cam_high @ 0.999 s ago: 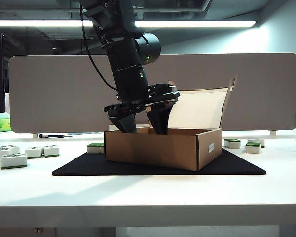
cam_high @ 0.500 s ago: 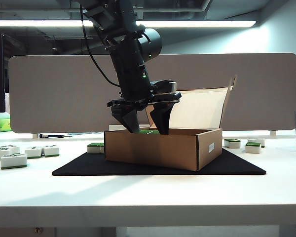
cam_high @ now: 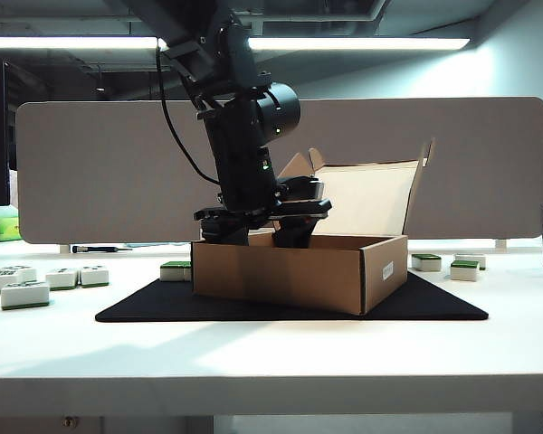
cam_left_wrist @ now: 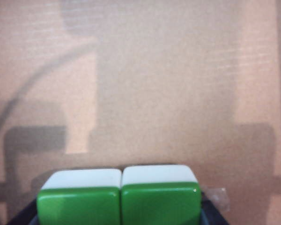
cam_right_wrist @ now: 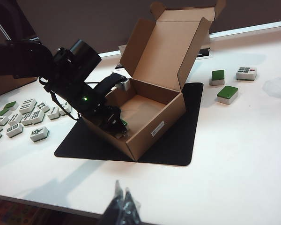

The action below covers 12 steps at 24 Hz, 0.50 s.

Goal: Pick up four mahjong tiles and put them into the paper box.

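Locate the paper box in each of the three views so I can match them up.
Exterior view: the paper box sits at centre on the black mat, lid up, the left gripper lowered into it.
Left wrist view: only the box's cardboard floor fills the frame, behind two green-topped mahjong tiles.
Right wrist view: box at centre, the right gripper well clear of it.
Shared landmark: the brown cardboard itself.

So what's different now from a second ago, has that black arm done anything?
The left gripper has sunk into the paper box, its fingertips now hidden behind the front wall. It carries two mahjong tiles side by side, just above the box floor. Nothing was let go. The box, the loose tiles on the table and the right gripper stayed put.
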{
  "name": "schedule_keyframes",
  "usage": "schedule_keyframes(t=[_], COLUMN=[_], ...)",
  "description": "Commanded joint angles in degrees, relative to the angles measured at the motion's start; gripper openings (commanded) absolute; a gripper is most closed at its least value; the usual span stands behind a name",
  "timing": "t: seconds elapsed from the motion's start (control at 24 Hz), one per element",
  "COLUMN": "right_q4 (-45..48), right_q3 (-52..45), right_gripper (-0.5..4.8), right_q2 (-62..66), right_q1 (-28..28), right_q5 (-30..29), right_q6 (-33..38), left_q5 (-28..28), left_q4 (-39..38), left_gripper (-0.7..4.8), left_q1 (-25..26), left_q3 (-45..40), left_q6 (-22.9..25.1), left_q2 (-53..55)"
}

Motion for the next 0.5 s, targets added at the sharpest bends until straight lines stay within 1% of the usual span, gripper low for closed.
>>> schedule_keyframes(t=[0.04,0.21,0.29,0.37,0.5], right_q4=[0.52,0.52,0.52,0.52,0.52], right_q3=[0.22,0.22,0.22,0.22,0.22], right_gripper=[-0.01,-0.01,-0.01,-0.01,-0.01], right_q2=[-0.66,-0.66,-0.66,-0.66,-0.66], right_q1=[0.00,0.00,0.00,0.00,0.00], right_q5=[0.02,0.02,0.02,0.02,0.02], right_q6=[-0.20,-0.20,-0.20,-0.20,-0.20], left_q5=[-0.15,-0.11,1.14,1.16,1.16], left_q4=[0.57,0.07,-0.48,-0.74,-0.66], left_gripper=[2.68,2.79,2.79,2.84,3.23], left_q1=[-0.07,-0.07,-0.04,-0.04,-0.07], left_q3=[0.28,0.28,0.28,0.28,0.28], left_q6=[0.17,0.17,0.17,0.17,0.17], left_q2=[-0.22,-0.07,0.26,0.50,0.50])
